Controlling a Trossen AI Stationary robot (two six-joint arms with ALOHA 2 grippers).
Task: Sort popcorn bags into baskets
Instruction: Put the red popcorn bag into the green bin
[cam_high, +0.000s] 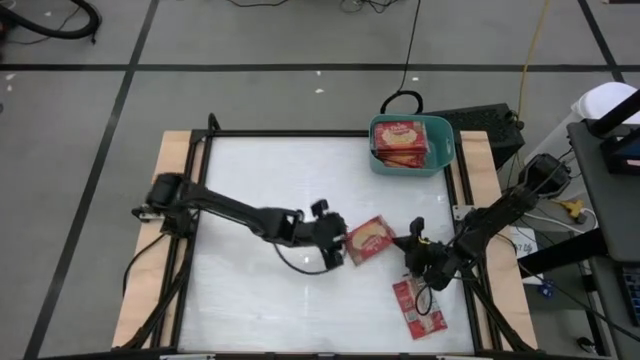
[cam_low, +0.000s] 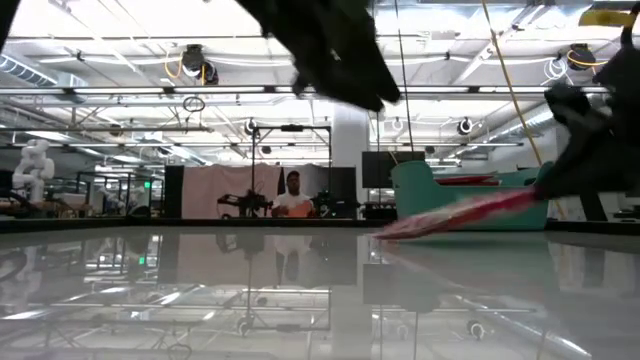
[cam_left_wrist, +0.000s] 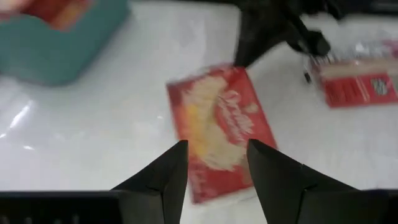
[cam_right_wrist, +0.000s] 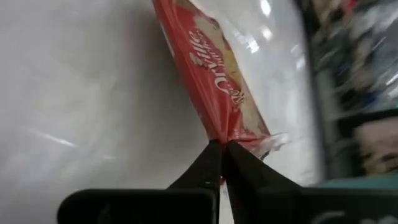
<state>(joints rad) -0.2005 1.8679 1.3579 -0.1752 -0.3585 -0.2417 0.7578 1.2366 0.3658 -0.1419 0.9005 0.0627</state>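
Item one: my right gripper (cam_right_wrist: 222, 144), fingers pinching the edge of a popcorn bag (cam_high: 369, 238) mid-table, its gripped side tilted off the surface. Item two: my left gripper (cam_left_wrist: 217, 158), fingers spread, just beside that same bag. Item three: another bag (cam_high: 418, 306) flat near the table (cam_high: 250, 190) front edge. Item four: teal basket (cam_high: 441, 150), far right corner, holding several bags.
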